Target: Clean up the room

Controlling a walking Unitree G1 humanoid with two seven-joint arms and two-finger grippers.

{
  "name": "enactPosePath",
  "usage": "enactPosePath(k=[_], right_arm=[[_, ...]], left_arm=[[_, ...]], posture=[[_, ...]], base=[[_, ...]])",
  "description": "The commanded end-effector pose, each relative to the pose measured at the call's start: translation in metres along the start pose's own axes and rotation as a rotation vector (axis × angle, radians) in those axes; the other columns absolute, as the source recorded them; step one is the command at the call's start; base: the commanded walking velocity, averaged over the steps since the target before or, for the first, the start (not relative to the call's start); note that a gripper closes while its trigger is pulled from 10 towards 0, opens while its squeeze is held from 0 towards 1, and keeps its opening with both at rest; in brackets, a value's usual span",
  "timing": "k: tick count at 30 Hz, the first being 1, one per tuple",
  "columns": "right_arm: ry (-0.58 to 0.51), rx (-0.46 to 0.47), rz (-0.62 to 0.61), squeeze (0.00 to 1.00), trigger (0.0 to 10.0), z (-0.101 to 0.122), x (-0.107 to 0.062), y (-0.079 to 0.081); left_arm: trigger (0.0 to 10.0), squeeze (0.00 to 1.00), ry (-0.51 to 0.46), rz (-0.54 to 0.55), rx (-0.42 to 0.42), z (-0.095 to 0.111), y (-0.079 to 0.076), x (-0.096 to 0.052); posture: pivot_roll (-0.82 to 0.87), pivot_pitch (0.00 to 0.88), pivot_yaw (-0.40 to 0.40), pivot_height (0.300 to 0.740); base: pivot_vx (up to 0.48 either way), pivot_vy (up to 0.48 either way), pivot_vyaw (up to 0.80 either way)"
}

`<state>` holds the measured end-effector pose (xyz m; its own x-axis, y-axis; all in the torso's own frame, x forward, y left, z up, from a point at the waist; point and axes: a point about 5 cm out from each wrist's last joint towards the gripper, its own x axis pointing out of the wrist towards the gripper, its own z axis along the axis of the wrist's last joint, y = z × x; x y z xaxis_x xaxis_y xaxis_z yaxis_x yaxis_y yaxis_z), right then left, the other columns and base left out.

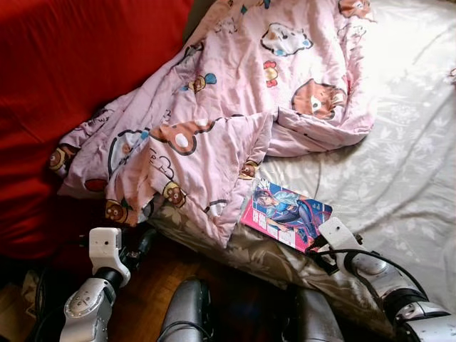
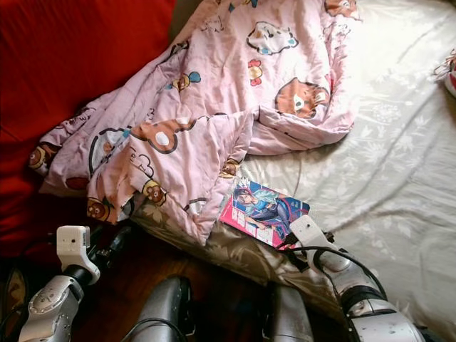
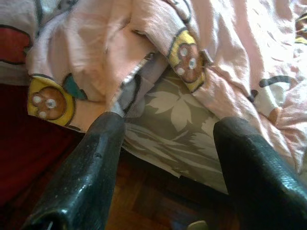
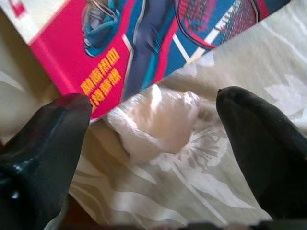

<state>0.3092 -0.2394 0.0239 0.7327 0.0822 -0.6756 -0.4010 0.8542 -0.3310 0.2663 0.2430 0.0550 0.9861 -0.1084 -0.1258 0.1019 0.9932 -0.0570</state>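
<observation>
A pink blanket [image 1: 235,92] printed with cartoon animals lies crumpled across the bed, one corner hanging over the near edge. Beside it a book with a pink and blue cover [image 1: 285,214] rests on the pale leaf-patterned sheet [image 1: 399,157]. My right gripper [image 4: 153,100] is open at the book's near corner [image 4: 144,43]. A crumpled white tissue [image 4: 153,120] lies on the sheet between its fingers. My left gripper [image 3: 170,122] is open low at the bed's edge, pointing at the blanket's hanging corner [image 3: 144,43] without touching it.
A large red cushion [image 1: 71,71] borders the blanket on the left. Dark wooden floor [image 1: 142,285] shows below the bed edge, with my legs [image 1: 187,310] over it. A small red and white object [image 2: 450,71] sits at the far right edge of the bed.
</observation>
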Motion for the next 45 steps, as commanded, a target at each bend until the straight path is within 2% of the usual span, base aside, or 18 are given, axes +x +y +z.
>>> enactPosePath(k=[1,5,10,13,19,24,28,32,41,45], right_arm=[[0.037,0.027,0.016,0.0,10.0,-0.009,-0.001,0.0],[0.035,0.014,0.009,0.0,10.0,-0.006,-0.002,-0.005],[0.037,-0.034,0.035,0.0,10.0,-0.002,-0.002,-0.004],[0.046,-0.082,0.066,0.0,10.0,0.001,-0.001,-0.003],[0.009,-0.098,0.188,0.0,10.0,0.014,-0.003,-0.004],[0.032,-0.155,0.187,0.0,10.0,0.016,-0.005,-0.011],[0.066,-0.195,0.185,0.0,10.0,0.013,-0.008,-0.018],[0.067,-0.19,0.171,0.0,10.0,0.014,-0.011,-0.025],[0.142,-0.195,0.231,0.0,10.0,0.0,-0.015,-0.026],[0.158,-0.201,0.216,0.0,10.0,-0.002,-0.015,-0.028]], left_arm=[[10.0,0.0,0.041,0.005,-0.007,-0.006,0.007,-0.008],[10.0,0.0,0.045,0.004,-0.004,-0.005,0.007,-0.008],[10.0,0.0,0.048,-0.005,0.001,-0.003,0.007,-0.008],[10.0,0.0,0.051,-0.008,0.001,-0.001,0.007,-0.008],[10.0,0.0,0.05,-0.012,0.001,0.002,0.008,-0.006],[10.0,0.0,0.05,-0.016,-0.001,0.004,0.007,-0.004],[10.0,0.0,0.048,-0.021,-0.004,0.005,0.006,-0.002],[10.0,0.0,0.046,-0.024,-0.006,0.005,0.006,-0.001],[10.0,0.0,0.049,-0.033,-0.009,0.005,0.004,0.001],[10.0,0.0,0.05,-0.034,-0.01,0.005,0.004,0.001]], posture=[[0.19,0.343,0.08,0.635],[0.2,0.342,0.087,0.635],[0.21,0.343,0.092,0.635],[0.21,0.342,0.096,0.635],[0.21,0.332,0.102,0.635],[0.21,0.326,0.104,0.635],[0.21,0.323,0.107,0.635],[0.2,0.323,0.11,0.635],[0.19,0.323,0.111,0.635],[0.19,0.326,0.113,0.635]], base=[[0.0,0.0,0.0],[0.0,0.0,0.0],[0.0,0.0,0.0],[0.0,0.0,0.0],[0.0,0.0,0.0],[0.0,0.0,0.0],[0.0,0.0,0.0],[0.0,0.0,0.0],[0.0,0.0,0.0],[0.0,0.0,0.0]])
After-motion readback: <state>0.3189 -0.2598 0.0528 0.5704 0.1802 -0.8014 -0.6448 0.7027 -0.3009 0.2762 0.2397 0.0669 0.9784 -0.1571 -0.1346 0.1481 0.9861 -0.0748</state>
